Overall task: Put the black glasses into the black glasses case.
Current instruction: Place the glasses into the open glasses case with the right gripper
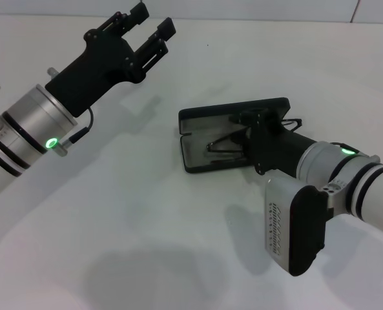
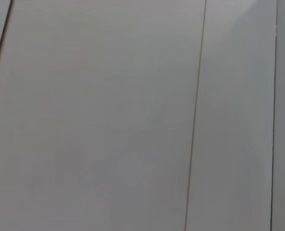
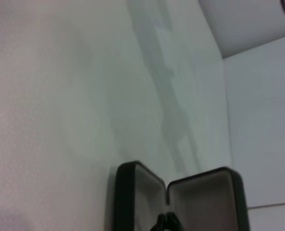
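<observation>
Glasses case [image 1: 207, 139] lies open on the table, black glasses [image 1: 227, 142] inside; right gripper [image 1: 259, 129] sits right over it, grip unclear. Left gripper [image 1: 149, 32] hovers spread, well away.

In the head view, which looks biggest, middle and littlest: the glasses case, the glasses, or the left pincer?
1. The black glasses case, open flat.
2. The left pincer, open and raised; it looks nearly as big, so nearness may fool us.
3. The black glasses, partly hidden by the right pincer.

No text can be read; the white plate [image 1: 276, 227] on the right arm bears rows of vent slots.
</observation>
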You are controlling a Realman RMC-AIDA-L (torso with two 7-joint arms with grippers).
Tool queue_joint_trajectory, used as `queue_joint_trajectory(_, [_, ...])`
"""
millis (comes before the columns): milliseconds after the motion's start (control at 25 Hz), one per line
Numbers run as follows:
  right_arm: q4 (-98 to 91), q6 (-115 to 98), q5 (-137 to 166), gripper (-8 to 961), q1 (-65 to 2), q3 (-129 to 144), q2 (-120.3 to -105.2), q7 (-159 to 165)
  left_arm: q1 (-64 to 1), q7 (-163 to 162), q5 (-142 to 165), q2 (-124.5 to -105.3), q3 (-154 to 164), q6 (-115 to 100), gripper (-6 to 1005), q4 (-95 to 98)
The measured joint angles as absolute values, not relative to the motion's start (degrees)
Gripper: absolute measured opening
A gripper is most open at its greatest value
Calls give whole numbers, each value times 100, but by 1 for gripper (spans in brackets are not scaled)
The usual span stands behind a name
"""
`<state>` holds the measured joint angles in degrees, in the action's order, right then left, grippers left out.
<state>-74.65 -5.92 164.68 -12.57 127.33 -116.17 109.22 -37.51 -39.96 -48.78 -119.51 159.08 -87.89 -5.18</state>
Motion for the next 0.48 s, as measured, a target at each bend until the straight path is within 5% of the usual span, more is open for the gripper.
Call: queue_joint_trajectory(480, [-8402, -1457, 15428, 313, -1046, 12587, -11535, 10933, -3737, -3998, -4878, -11935, 15908, -8789, 596, -591])
